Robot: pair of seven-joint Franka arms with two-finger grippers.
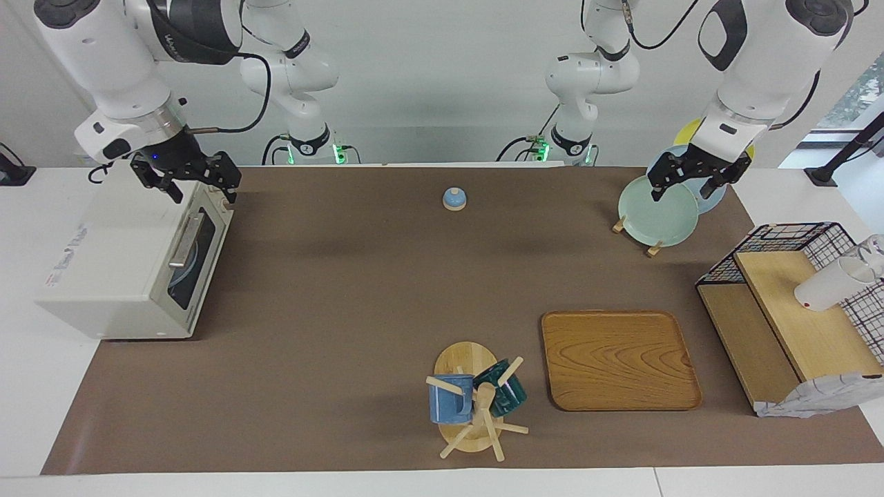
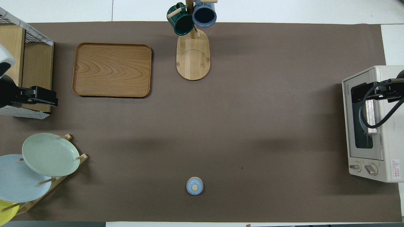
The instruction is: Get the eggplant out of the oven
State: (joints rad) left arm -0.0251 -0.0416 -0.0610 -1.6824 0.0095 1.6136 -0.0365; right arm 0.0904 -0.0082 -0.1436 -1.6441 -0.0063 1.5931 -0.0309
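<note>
- So the oven (image 1: pixel 131 262) sits at the right arm's end of the desk (image 1: pixel 359 290) with its glass door shut. Step in hand, as I read it, is just getting that door open.
- The eggplant isn't visible anywhere. There's a bluish round shape behind the glass, maybe a plate, but I honestly can't make out the eggplant itself, so presumably it's inside.
- The right tool (image 1: pixel 197 181) hangs over the oven's door side, fingers spread wide, gripping nothing. In the overhead view it sits over the door and the bar handle (image 1: pixel 185 239).
- To do it well, I'd bring the spread fingers down so they straddle the middle of the bar, pinch it, then swing down along the door's arc instead of yanking straight out. The oven looks light enough to slide on the mat.
- Grab off-centre and the bar could slip out, or the box could twist.
- The left tool (image 1: pixel 694 181) waits by the wooden shelf (image 1: pixel 635 231), fingers also spread and empty. It's well apart from the oven, so it can stay put.
- The wooden tray (image 1: pixel 618 359) looks like a decent drop spot, though nothing says so.
</note>
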